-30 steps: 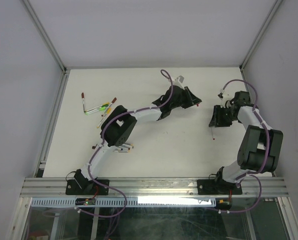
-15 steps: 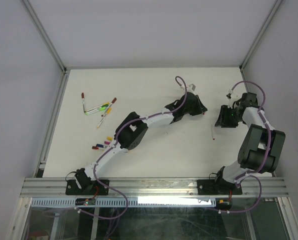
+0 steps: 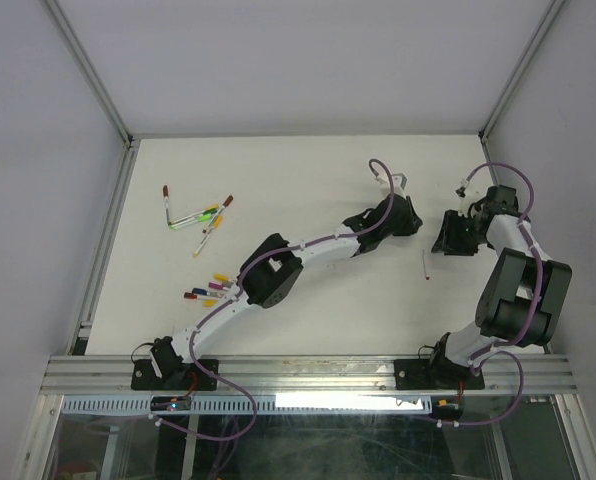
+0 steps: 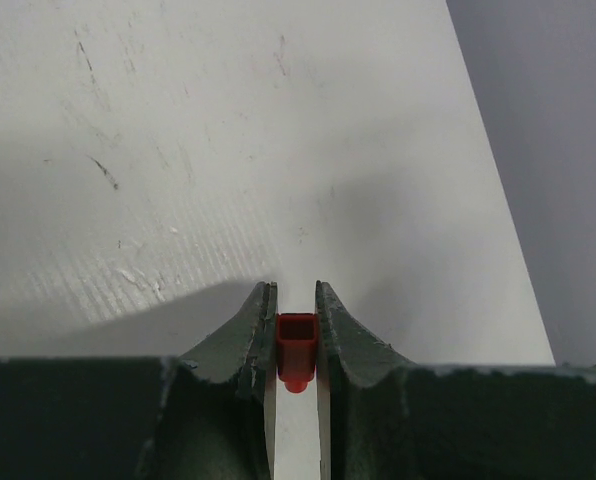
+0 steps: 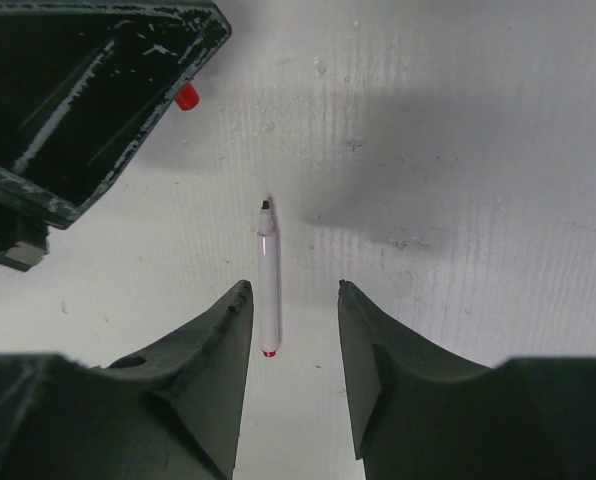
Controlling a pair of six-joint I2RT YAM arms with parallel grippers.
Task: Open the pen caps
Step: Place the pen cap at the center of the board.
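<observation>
White table (image 3: 308, 170) from above: left gripper (image 3: 406, 218) reaches to the right side, right gripper (image 3: 451, 236) just beside it, one pen (image 3: 425, 265) lying near both, other pens (image 3: 203, 215) far left. Left wrist: fingers clamped on a red cap (image 4: 297, 350) above the table. Right wrist: jaws apart, uncapped pen lying flat on the table between them, red cap in the left gripper at upper left

Left tool (image 4: 294, 292): two dark fingers, clamped on either side of a small cap.
Red cap (image 4: 297, 348): pinched between the fingers, set back from their tips, squarish open end toward the tips.
Counter (image 4: 178, 150): white, scratched, shadowed beneath the tool.
Wall (image 4: 548, 120): grey, along the counter's right edge.
</observation>
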